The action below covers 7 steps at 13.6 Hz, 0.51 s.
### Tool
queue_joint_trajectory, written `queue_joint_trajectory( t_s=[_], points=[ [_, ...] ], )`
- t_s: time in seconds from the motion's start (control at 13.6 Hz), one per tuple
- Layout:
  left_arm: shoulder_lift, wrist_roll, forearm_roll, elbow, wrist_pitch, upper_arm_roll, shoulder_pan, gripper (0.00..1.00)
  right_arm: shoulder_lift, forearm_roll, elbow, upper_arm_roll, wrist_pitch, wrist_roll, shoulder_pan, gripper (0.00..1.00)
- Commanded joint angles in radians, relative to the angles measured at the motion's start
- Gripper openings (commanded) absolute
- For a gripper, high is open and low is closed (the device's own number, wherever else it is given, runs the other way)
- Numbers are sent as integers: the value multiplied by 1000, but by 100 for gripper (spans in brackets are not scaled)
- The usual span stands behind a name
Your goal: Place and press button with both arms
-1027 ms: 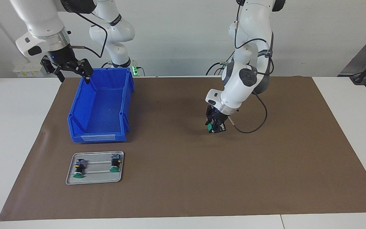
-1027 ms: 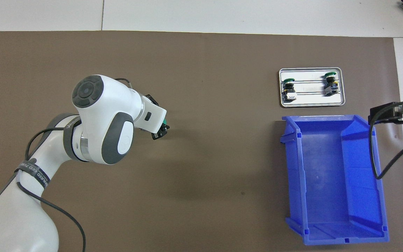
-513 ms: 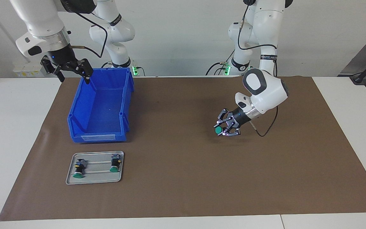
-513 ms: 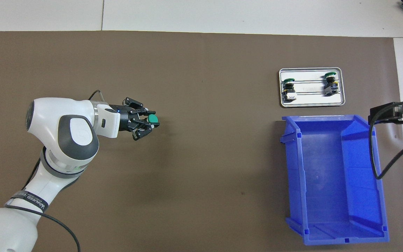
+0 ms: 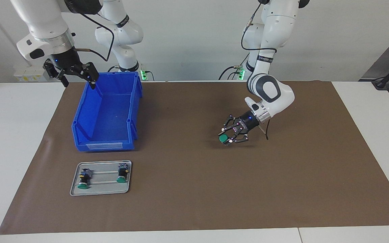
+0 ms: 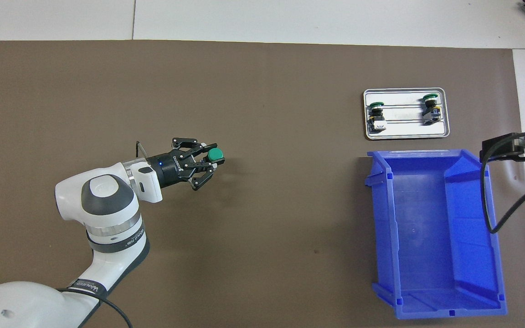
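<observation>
Left gripper low over the bare brown mat, toward the left arm's end of the table. Fingers clamped on the button; green cap faces mostly up at the fingertips, body roughly upright beneath it. In the overhead view the same gripper shows the cap clear at the tips.

Change over the last second: the wrist has swung round. A second ago the gripper pointed down with the button tucked under the hand; half a second ago it had turned sideways; now it sits lower and has shifted a little toward the middle of the mat. The button is held clear of the mat; a shadow lies just under it.

Judgement: the placing step is under way, not finished. The button likely needs its grey base down before release, so the cap can be pushed.

Right gripper waits above the corner of the blue bin nearest the robots, fingers spread, holding nothing. No movement there across the second. It probably does the pressing once the button is set.

Metal tray sits just beside the bin, farther from the robots, with two more buttons lying on it, unchanged.
</observation>
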<state>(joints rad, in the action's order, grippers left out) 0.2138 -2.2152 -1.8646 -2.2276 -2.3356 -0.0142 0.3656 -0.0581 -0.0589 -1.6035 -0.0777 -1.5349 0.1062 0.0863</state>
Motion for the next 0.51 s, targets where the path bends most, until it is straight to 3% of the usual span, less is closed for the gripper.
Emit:
queue_joint_trajectory(
  t_s=[0.0, 0.44],
  points=[
    [-24, -162, -143, -79, 109, -15, 10, 0, -17, 14, -12, 1, 9, -25, -5, 100],
    [-36, -261, -228, -179, 323, -16, -16, 0, -17, 16, -12, 1, 9, -23, -5, 100]
  ],
)
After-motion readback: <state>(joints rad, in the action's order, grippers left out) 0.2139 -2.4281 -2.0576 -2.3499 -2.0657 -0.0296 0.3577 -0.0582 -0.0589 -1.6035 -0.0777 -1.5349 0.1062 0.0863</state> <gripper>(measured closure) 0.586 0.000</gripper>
